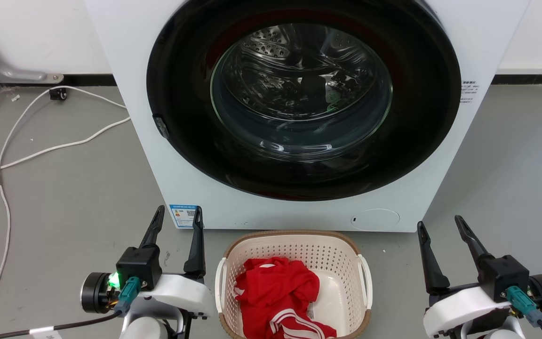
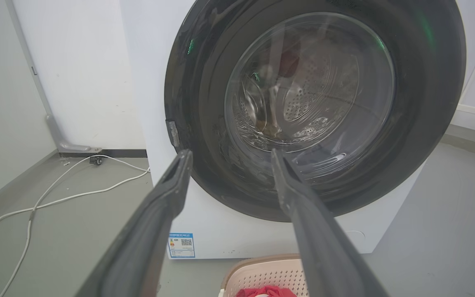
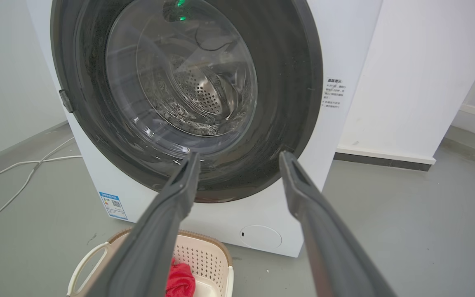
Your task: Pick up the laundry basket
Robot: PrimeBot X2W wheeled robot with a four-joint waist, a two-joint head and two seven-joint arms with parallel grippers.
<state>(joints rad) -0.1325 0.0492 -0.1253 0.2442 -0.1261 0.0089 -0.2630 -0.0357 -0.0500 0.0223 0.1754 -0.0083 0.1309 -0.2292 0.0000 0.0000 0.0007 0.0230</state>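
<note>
A cream perforated plastic laundry basket with a brown woven-look rim stands on the grey floor at the bottom centre of the head view, just in front of a white front-loading washing machine. The basket holds one crumpled red garment with white stripes, which lies toward the frame's left side and leaves a bare patch of cream bottom on the right. The basket has two white side handles, one on the frame's left and one on the right.

The machine has one round glass door in a black ring. Reflections on the glass hide whether anything lies in the metal drum behind it.

There are two grippers, each with two long dark fingers. The left gripper is at the lower left and the right gripper at the lower right, one on either side of the basket and apart from it. Both are spread wide and hold nothing.

In the left wrist view, the left gripper points at the door, with the basket and garment at the bottom edge. In the right wrist view, the right gripper also faces the door, and the basket sits at the lower left with the garment inside.

White cables trail across the floor at the left. One blue label is stuck low on the machine.
</note>
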